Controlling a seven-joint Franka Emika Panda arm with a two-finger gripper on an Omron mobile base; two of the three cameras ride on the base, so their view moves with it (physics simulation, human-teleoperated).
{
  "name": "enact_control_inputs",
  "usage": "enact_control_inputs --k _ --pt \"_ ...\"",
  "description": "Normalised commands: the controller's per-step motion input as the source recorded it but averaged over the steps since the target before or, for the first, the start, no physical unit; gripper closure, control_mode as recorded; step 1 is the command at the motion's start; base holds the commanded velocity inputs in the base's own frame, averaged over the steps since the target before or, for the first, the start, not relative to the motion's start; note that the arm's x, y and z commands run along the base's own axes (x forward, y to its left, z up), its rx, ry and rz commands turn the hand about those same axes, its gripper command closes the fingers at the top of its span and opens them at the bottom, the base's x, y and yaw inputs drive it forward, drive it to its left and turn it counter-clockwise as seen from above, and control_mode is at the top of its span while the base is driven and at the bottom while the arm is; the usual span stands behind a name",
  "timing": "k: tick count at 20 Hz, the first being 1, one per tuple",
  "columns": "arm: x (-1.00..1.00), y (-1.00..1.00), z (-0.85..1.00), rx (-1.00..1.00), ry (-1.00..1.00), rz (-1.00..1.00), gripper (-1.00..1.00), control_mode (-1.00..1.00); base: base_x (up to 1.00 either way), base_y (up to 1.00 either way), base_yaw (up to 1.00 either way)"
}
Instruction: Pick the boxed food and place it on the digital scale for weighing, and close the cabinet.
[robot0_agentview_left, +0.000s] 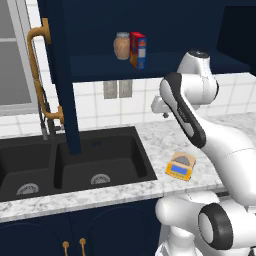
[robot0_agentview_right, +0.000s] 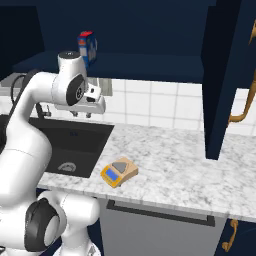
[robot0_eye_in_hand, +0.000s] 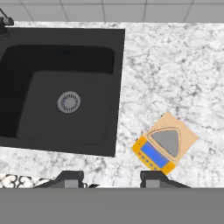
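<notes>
Still step one: box (robot0_agentview_left: 139, 50) on cabinet (robot0_agentview_left: 60, 75) shelf, ungrasped.
Tool (robot0_eye_in_hand: 111, 177): open, empty, above scale (robot0_eye_in_hand: 164, 146).
Next: needed rise to shelf.

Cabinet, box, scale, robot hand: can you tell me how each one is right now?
Cabinet: doors open.
Boxed food: upright on the cabinet shelf beside the brown jar, not picked up.
Digital scale: on the counter right of the sink, nothing on it.
Hand: open, holding nothing, above the counter and looking down at it.
</notes>
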Motion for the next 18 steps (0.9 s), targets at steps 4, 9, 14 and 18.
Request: enact_control_inputs --k 4,9,14,18 --pt "-0.41 0.11 0.02 -0.04 -0.11 0.00 -1.00 -1.00 0.00 0.00 0.00" --pt "-0.78 0.32 0.42 -0.13 -0.63 0.03 -1.00 -1.00 0.00 0.00 0.00" --pt "-0.59 0.03 0.98 -0.01 -0.47 0.04 -1.00 -1.00 0.00 0.00 0.00" --pt "-0.24 0.01 0.84 0.04 -0.34 0.07 -1.00 -1.00 0.00 0.00 0.00"
